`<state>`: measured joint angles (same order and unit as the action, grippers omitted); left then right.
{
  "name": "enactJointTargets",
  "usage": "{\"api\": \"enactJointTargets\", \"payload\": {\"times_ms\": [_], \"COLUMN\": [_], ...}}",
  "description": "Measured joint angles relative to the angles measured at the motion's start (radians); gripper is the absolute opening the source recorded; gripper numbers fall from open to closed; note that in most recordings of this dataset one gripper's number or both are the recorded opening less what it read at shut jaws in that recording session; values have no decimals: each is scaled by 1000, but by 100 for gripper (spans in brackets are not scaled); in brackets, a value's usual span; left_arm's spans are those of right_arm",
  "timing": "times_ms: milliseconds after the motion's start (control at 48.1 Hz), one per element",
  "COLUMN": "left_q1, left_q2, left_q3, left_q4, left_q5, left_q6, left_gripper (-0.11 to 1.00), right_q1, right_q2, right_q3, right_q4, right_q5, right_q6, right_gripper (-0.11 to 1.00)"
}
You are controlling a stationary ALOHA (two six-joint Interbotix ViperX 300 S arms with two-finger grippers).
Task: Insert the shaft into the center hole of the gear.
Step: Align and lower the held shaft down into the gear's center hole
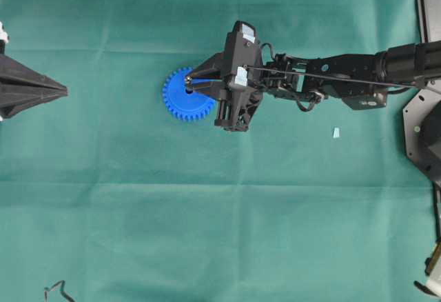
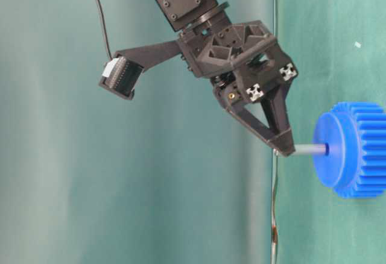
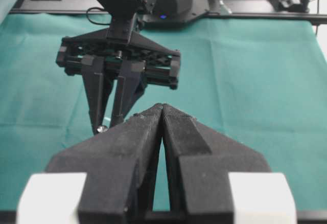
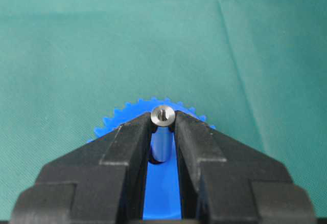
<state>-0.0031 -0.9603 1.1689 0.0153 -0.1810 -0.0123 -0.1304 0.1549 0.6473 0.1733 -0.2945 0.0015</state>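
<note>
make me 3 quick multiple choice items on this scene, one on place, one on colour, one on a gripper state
1. Where does the shaft stand?
A. flat on the cloth
B. its end at the gear's centre hole
C. in the left gripper

2. What colour is the gear?
A. red
B. blue
C. yellow

3. What is the state of the right gripper?
A. shut on the shaft
B. wide open
C. gripping the gear's rim

Answers:
1 B, the table-level view shows the pin running from the fingertips to the middle of the gear's face.
2 B, it is bright blue in every view.
3 A, the right wrist view shows both fingers pressed on the pin.
</note>
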Motion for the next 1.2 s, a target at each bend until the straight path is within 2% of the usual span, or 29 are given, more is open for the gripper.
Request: {"api": "enactJointTargets", "payload": {"times_ms": [810,1205], "left_q1": [0,0], "left_q2": [2,0], "left_q3": [0,0], "left_q4": [-2,-2], "left_q5": [2,2], "left_q6": [0,0], "left_gripper": [0,0], "right_q1": [6,2], "right_q2": [2,49], "right_q3": [-2,-2], "right_q4": [-2,-2], "right_q5": [2,0], "right_q6": [0,0], "right_gripper": [17,17]}}
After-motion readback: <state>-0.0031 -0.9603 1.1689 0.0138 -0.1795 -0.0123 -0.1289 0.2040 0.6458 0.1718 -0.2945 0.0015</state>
